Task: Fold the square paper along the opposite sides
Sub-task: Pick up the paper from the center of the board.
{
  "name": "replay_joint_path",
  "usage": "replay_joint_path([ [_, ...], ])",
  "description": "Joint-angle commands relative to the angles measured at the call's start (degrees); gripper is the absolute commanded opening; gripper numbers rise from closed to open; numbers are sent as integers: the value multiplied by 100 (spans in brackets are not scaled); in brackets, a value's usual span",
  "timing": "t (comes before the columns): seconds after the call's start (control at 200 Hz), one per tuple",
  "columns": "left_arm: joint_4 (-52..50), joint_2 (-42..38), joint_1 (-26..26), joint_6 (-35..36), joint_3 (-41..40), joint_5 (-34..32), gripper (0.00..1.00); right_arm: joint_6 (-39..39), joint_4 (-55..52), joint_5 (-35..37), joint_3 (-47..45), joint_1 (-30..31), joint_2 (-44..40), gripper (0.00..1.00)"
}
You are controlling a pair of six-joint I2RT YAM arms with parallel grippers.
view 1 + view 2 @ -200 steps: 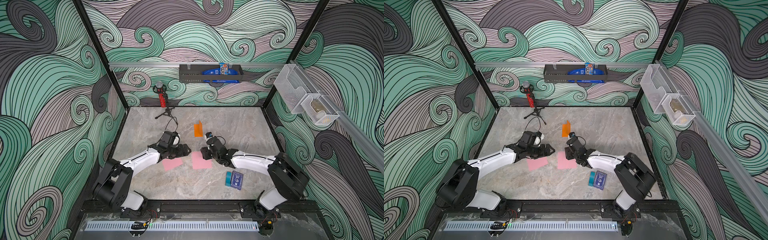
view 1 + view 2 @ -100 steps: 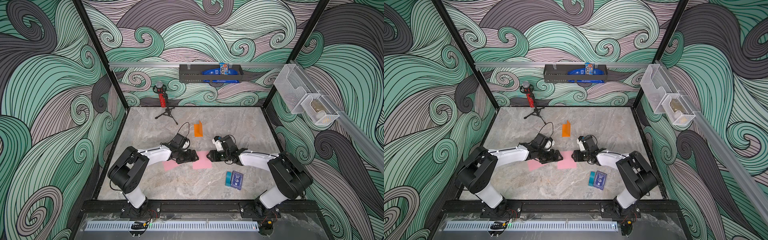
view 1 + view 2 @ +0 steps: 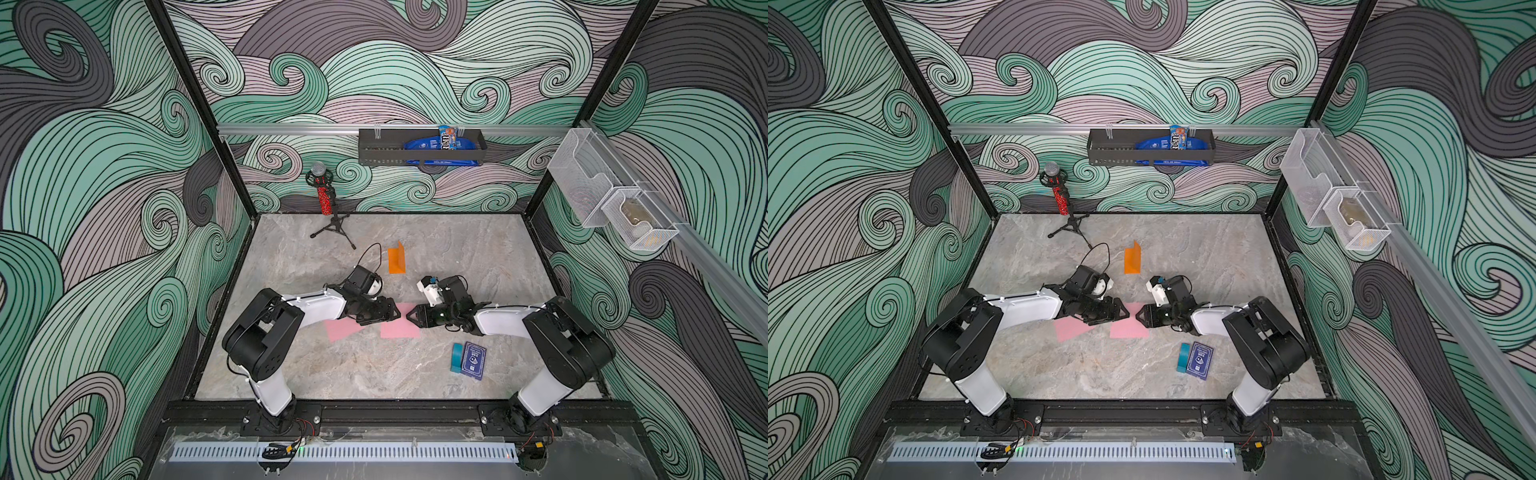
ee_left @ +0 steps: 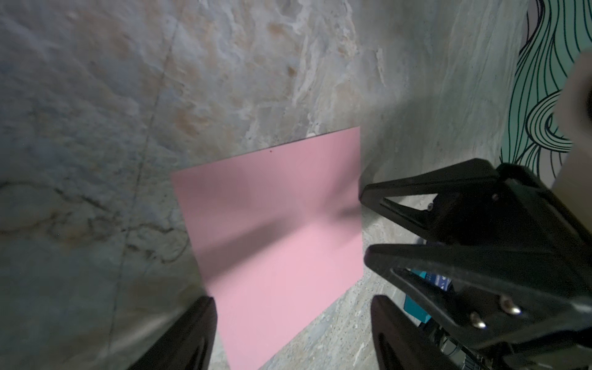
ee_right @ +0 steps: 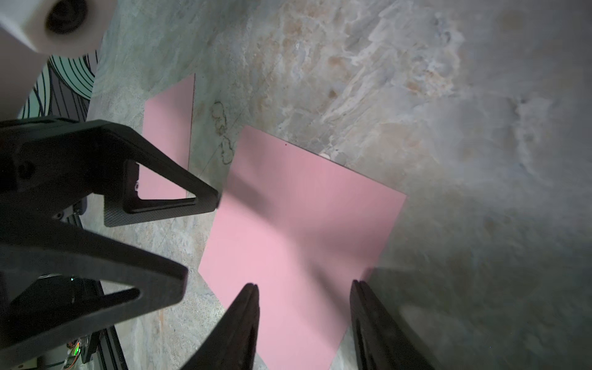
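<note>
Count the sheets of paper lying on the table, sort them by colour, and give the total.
Pink: 2, the left pink sheet and the right pink sheet
Orange: 1, the orange sheet, partly folded up
Total: 3

Microphone (image 3: 324, 198) on tripod; orange folded paper (image 3: 397, 264); navy box (image 3: 473, 360) beside teal block (image 3: 456, 357).

Top views: set high at the front, angled down over the whole table (image 3: 415, 374), framing nearly identical. Wrist views: close above the tabletop, facing each other, sharing the pink paper (image 4: 275, 230).
</note>
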Motion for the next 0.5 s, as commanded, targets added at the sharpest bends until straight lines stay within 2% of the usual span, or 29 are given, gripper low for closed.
replay_joint_path([
  [0.0,-280,195,6,-2,-63,-315,79,0,-30,-138,-12,145,221,49],
  [0.295,-165,185,40,6,-183,-325,77,34,142,-104,305,349,430,48],
  [0.495,-264,160,124,100,-113,-357,49,-26,137,-92,290,312,-64,50],
])
